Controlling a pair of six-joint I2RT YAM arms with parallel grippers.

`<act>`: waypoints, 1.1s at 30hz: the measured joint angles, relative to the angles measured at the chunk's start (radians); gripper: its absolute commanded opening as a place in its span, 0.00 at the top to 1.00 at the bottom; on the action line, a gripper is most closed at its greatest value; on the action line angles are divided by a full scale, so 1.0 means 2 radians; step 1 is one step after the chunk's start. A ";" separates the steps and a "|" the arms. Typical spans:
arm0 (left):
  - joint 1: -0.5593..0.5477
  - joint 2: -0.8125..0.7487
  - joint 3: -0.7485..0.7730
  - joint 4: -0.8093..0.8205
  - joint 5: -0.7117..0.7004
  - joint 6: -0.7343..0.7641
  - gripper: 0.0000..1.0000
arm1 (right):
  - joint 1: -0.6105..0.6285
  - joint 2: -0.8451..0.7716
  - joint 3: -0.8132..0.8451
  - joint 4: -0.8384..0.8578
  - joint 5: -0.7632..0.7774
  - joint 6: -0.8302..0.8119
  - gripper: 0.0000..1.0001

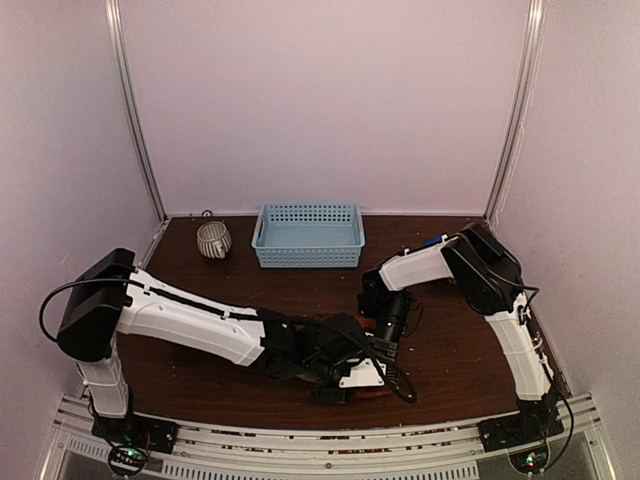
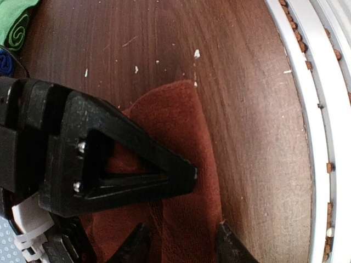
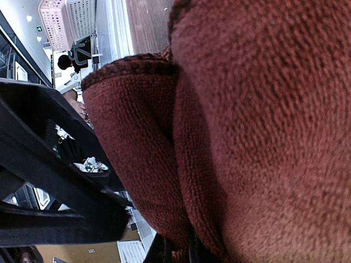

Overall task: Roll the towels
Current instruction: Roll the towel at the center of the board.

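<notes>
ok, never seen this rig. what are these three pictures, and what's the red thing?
Two robot arms on a brown table. The wide picture looks down from above and behind them; the other two come from wrist cameras. At the back stand a light blue basket and a striped bowl. The red thing is a rust-red towel at the near edge. The right gripper is shut on a fold of it; the left gripper hangs over it, jaws apart. The left wrist view catches a rolled green towel and part of a blue towel.
</notes>
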 measured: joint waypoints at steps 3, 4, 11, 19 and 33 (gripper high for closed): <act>-0.001 0.012 0.007 0.000 -0.002 0.000 0.66 | 0.000 0.000 0.000 0.000 0.000 0.000 1.00; -0.002 0.016 0.008 0.000 -0.002 0.000 0.67 | 0.000 0.000 0.000 0.000 0.000 0.000 1.00; -0.003 0.026 0.010 0.000 -0.002 -0.004 0.84 | 0.000 0.000 0.000 0.000 0.000 -0.001 0.96; -0.002 0.038 0.024 -0.007 -0.002 -0.022 0.99 | 0.000 -0.039 -0.001 0.004 0.038 -0.020 0.63; 0.137 0.083 0.057 -0.019 0.323 -0.139 0.99 | -0.141 -0.343 0.070 0.069 0.079 0.014 0.64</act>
